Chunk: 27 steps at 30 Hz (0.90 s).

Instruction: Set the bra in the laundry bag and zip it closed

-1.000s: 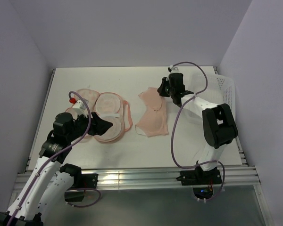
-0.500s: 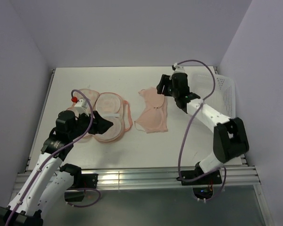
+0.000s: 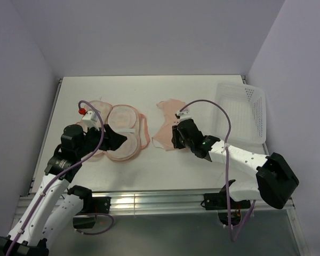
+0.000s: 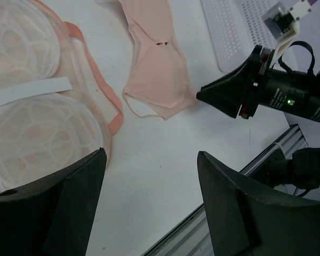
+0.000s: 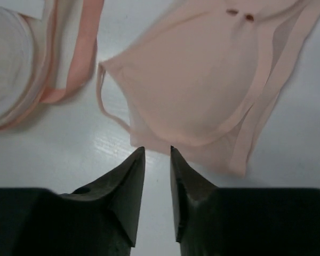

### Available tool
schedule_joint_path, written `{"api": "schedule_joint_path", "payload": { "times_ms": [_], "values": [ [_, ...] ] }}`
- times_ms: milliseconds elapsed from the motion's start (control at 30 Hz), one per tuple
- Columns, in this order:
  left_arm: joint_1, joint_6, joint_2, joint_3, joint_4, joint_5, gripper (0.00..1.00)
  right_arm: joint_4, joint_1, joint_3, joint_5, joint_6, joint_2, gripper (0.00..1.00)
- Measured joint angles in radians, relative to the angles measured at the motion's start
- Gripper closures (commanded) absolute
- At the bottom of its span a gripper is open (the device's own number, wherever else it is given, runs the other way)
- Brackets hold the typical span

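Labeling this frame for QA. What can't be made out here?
- Laundry bag: left half hidden by the left gripper in the top view; cut off by the frame edge in the left wrist view.
- Bra: top cut off in the right wrist view.
- Right gripper: exact height over the bra unclear.
- Bag's zipper: too small.

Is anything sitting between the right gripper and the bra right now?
Nothing visible does. The right gripper is above the near edge of the bra, jaws nearly closed with a narrow gap, with only air between them. The open laundry bag lies off to the left, clear of that path.
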Motion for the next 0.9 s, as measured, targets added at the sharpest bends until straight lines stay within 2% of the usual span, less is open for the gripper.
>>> {"api": "schedule_joint_path", "payload": {
  "times_ms": [33, 100, 267, 467, 600, 767, 900],
  "values": [
    [0.000, 0.000, -0.001, 0.000, 0.000, 0.000, 0.24, -0.034, 0.009, -0.002, -0.001, 0.002, 0.000, 0.56],
    [0.000, 0.001, -0.002, 0.000, 0.000, 0.000, 0.24, -0.069, 0.031, -0.002, 0.005, 0.003, 0.000, 0.50],
    [0.000, 0.003, -0.002, 0.000, 0.000, 0.000, 0.24, -0.130, 0.068, 0.005, 0.005, -0.012, 0.019, 0.48],
    [0.000, 0.003, -0.002, 0.000, 0.000, 0.000, 0.25, -0.183, 0.079, 0.064, 0.003, -0.051, 0.138, 0.46],
    [0.000, 0.003, -0.002, 0.000, 0.000, 0.000, 0.24, -0.210, 0.081, 0.100, 0.000, -0.067, 0.193, 0.39],
    [0.000, 0.003, -0.002, 0.000, 0.000, 0.000, 0.24, -0.246, 0.084, 0.170, -0.003, -0.083, 0.286, 0.39],
    [0.000, 0.003, -0.002, 0.000, 0.000, 0.000, 0.24, -0.274, 0.086, 0.194, -0.010, -0.085, 0.339, 0.45]
  ]
}}
